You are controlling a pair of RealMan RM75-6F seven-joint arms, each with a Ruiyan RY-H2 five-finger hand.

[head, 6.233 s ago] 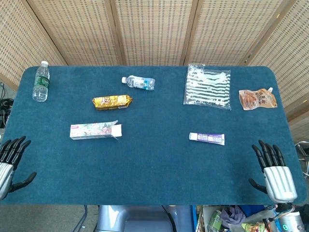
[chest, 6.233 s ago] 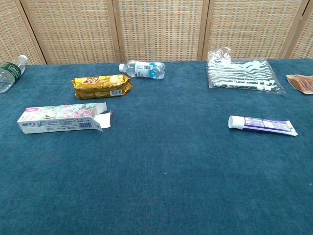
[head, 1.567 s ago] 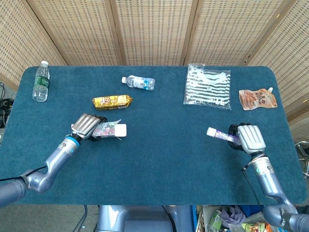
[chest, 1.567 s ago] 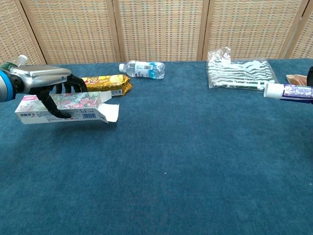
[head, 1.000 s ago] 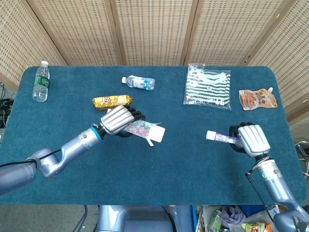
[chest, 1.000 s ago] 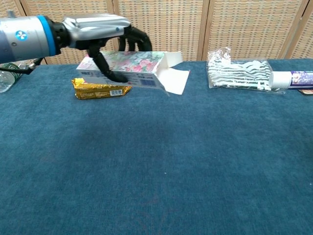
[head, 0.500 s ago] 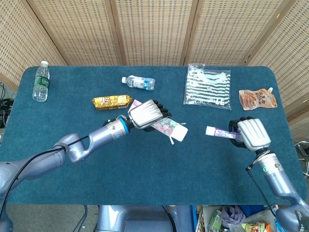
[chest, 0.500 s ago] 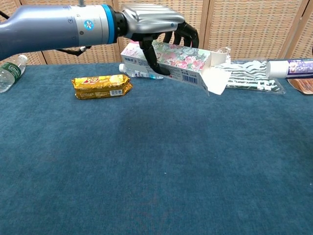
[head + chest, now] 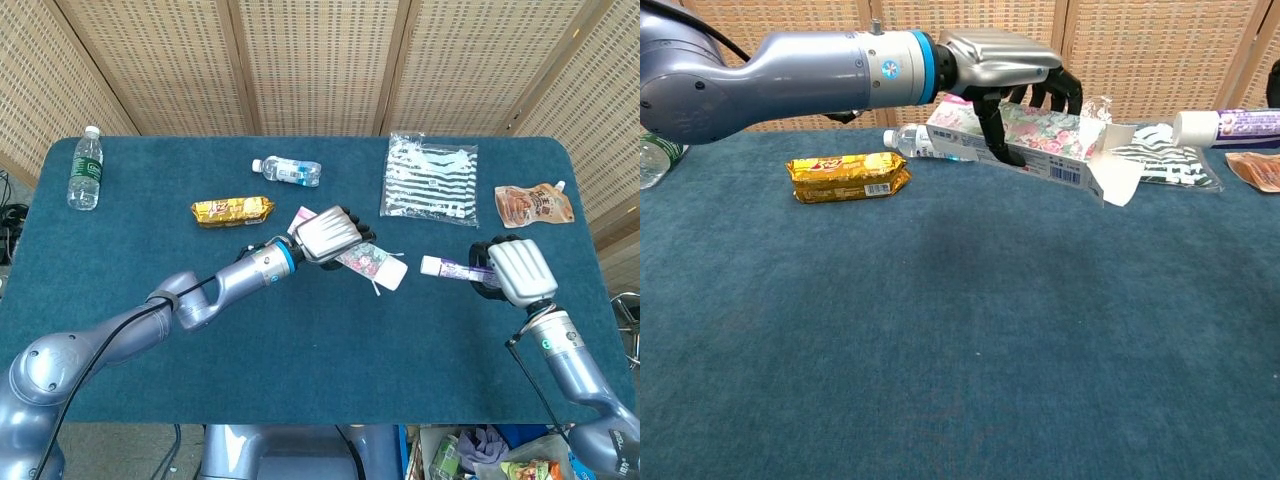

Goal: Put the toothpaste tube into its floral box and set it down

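My left hand [image 9: 328, 233] [image 9: 1008, 60] grips the floral toothpaste box [image 9: 372, 262] [image 9: 1040, 143] in the air above the middle of the table, open flap end pointing right and tilted down. My right hand [image 9: 518, 271] holds the white and purple toothpaste tube [image 9: 450, 266] [image 9: 1230, 124] level, white cap pointing left toward the box. A short gap separates the cap from the box's open flaps [image 9: 1118, 178]. In the chest view the right hand is mostly out of frame; only the tube and part of the black fingers show at the right edge.
On the blue table [image 9: 320, 370] lie a gold snack pack [image 9: 232, 210] [image 9: 848, 175], a small water bottle on its side [image 9: 287, 170], a striped plastic bag [image 9: 431, 180] [image 9: 1170, 160] and a brown pouch [image 9: 534, 204]. A bottle [image 9: 85, 168] lies on its side far left.
My left hand has carried the box further right toward the tube. The right hand has shifted the tube slightly left. The gap between cap and box opening has narrowed.
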